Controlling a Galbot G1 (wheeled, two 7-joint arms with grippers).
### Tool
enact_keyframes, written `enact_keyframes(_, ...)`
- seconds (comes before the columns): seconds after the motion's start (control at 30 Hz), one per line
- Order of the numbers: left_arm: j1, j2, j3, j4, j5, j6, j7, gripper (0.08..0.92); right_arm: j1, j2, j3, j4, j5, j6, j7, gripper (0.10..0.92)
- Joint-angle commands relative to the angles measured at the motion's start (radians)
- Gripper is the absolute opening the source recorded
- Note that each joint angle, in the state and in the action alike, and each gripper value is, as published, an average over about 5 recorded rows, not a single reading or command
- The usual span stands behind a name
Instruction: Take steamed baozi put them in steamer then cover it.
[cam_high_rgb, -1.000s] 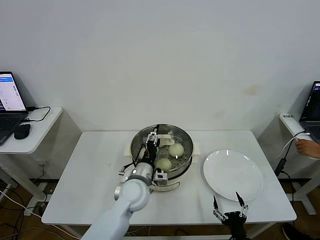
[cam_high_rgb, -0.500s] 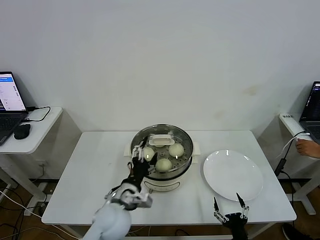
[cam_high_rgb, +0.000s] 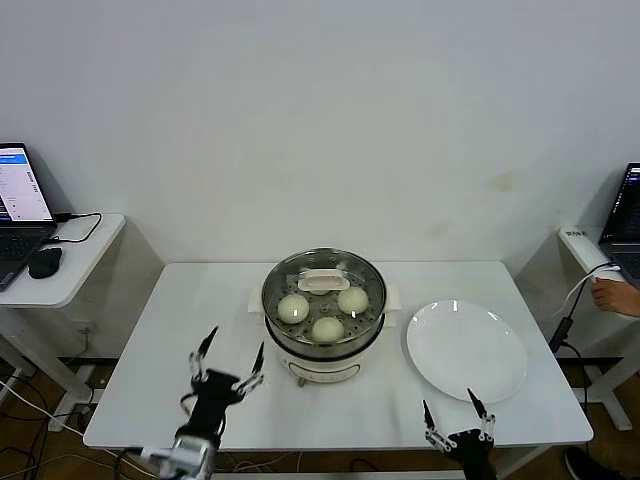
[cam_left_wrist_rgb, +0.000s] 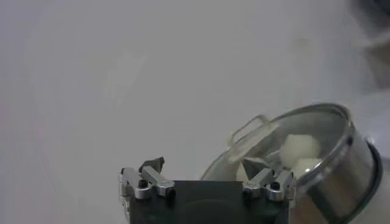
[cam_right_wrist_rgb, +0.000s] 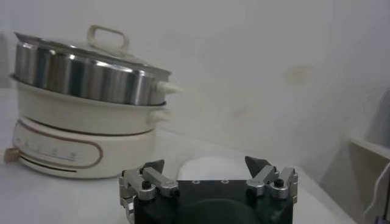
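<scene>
Baozi (cam_high_rgb: 293, 308) sit inside the steamer (cam_high_rgb: 324, 345) at the middle of the white table (cam_high_rgb: 180, 340); three show through the glass, a fourth cannot be confirmed. No brand, label or writing is readable on the steamer base; the front panel shows only faint marks in the right wrist view.

Left gripper (cam_high_rgb: 227, 359): fingers spread wide, holding nothing, hanging over the table's near-left part, apart from the steamer. One second ago this gripper was at the cover's handle with its arm stretched across the table; half a second ago it was partway back; now it has withdrawn toward the near edge. In the left wrist view the left gripper (cam_left_wrist_rgb: 204, 165) points toward the steamer (cam_left_wrist_rgb: 329, 164), buns visible as pale shapes under the glass.

Cover (cam_high_rgb: 323, 283): seated on the steamer, cream-white handle centred toward the far side. It lies as it did half a second ago.

Right gripper (cam_high_rgb: 452, 412): spread, empty, parked at the table's near edge just in front of the white plate (cam_high_rgb: 466, 350). Shifted slightly left since the earlier head frames.

Laptop (cam_high_rgb: 20, 195) and mouse (cam_high_rgb: 44, 262) on the left side desk; screen text too small to read.
</scene>
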Motion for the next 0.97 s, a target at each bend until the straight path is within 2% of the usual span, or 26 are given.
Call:
enact_keyframes(0.03, 0.279, -0.055, -0.102, 0.023, -0.312, -0.183, -0.095, 0.823, -0.046, -0.070, -0.038, 0.020, 0.061, -0.019, -0.012, 0.823)
enact_keyframes(0.2, 0.267, -0.095, -0.102, 0.047, -0.273, -0.255, -0.061, 0.823, -0.049, -0.079, -0.066, 0.025, 0.052, -0.022, -0.015, 0.823)
enact_keyframes(0.97, 0.270, -0.128, -0.099, 0.118, -0.253, -0.243, -0.050, 0.823, -0.097, -0.111, -0.097, 0.077, 0.122, -0.106, 0.034, 0.823)
